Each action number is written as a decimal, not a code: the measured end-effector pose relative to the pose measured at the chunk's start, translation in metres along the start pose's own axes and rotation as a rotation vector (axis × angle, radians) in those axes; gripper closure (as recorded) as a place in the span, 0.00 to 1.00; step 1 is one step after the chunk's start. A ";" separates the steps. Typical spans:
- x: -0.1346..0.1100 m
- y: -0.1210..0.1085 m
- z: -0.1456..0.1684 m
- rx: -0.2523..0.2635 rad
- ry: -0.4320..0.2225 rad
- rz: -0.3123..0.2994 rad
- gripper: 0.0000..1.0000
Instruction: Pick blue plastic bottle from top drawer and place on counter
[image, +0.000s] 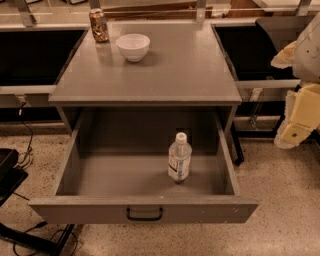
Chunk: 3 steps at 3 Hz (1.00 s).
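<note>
The blue plastic bottle (179, 159) stands upright in the open top drawer (75, 210), right of the middle and near its back. It is clear, with a white cap and a pale label. The drawer is pulled fully out below the grey counter (170, 75). My gripper (291, 134) hangs at the right edge of the view, over the floor, to the right of the drawer and well apart from the bottle. It holds nothing that I can see.
A brown patterned can (99, 25) and a white bowl (133, 46) stand at the counter's back left. Dark side shelves (35, 50) flank the cabinet. Cables and a black stand (12, 175) lie on the floor at left.
</note>
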<state>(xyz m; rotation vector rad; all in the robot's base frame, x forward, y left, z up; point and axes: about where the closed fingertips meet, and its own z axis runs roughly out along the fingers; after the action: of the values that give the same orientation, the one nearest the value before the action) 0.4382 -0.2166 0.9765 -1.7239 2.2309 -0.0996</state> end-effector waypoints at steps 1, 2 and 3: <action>0.000 0.000 0.000 0.000 0.000 0.000 0.00; 0.003 -0.002 -0.006 0.009 -0.030 0.026 0.00; 0.005 0.003 0.035 -0.045 -0.149 0.087 0.00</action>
<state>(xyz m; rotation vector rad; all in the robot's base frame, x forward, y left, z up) 0.4450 -0.2152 0.9414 -1.5976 2.2099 0.0962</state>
